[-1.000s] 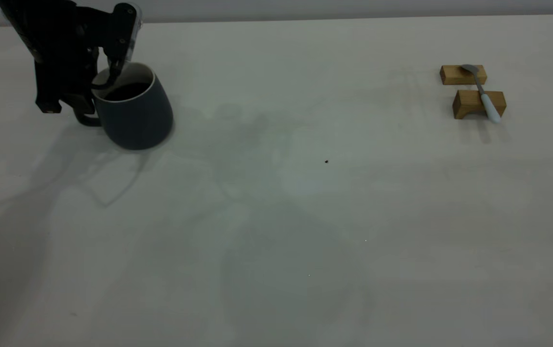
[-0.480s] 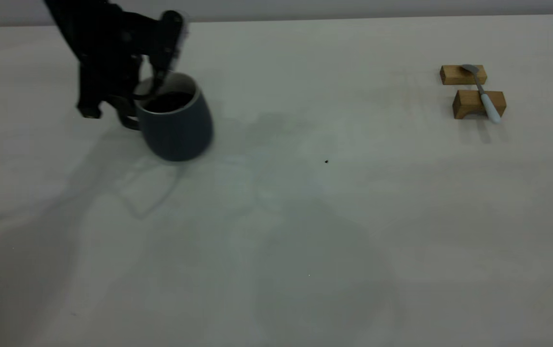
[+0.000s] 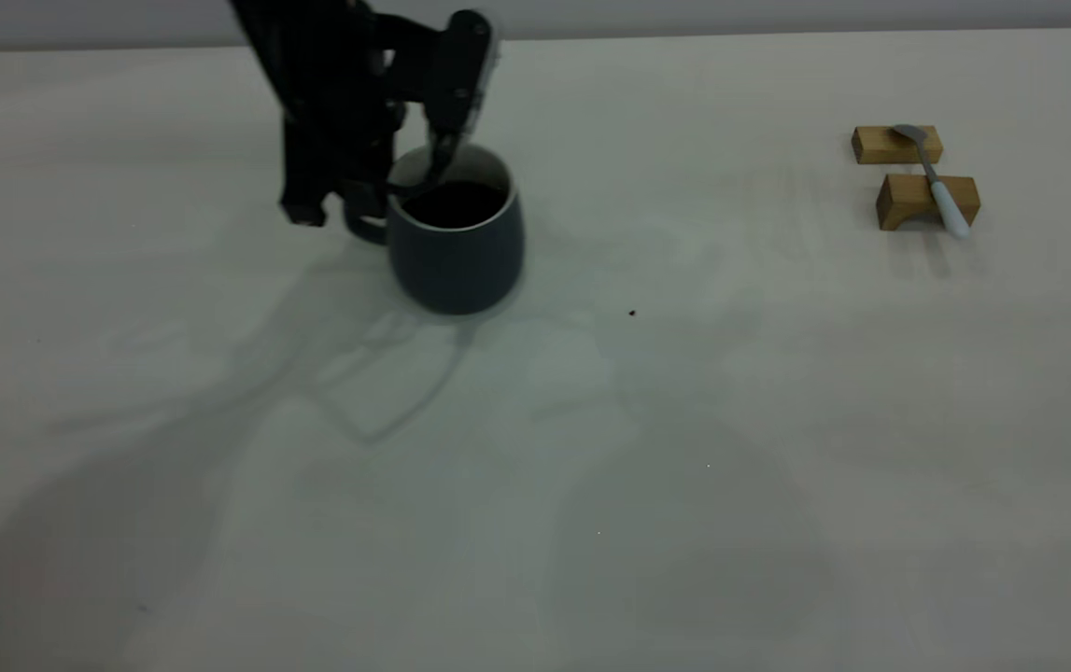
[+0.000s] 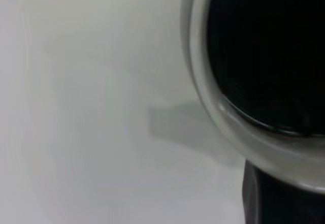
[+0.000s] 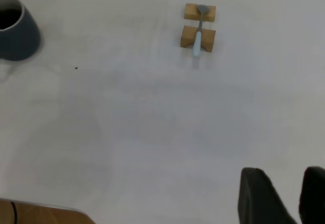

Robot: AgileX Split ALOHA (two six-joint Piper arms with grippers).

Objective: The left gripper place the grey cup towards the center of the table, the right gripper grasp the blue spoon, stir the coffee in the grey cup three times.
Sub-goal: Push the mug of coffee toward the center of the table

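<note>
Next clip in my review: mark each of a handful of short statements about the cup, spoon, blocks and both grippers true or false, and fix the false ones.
1. The left gripper is shut on the cup at its rim. True.
2. The cup is empty. False: it holds dark coffee.
3. The spoon lies across two wooden blocks. True.
4. The right gripper is holding the spoon. False: it is open and well away from the spoon, which rests untouched on the blocks.
5. The cup stands to the right of the dark speck in the exterior view. False: it is to the speck's left.
</note>
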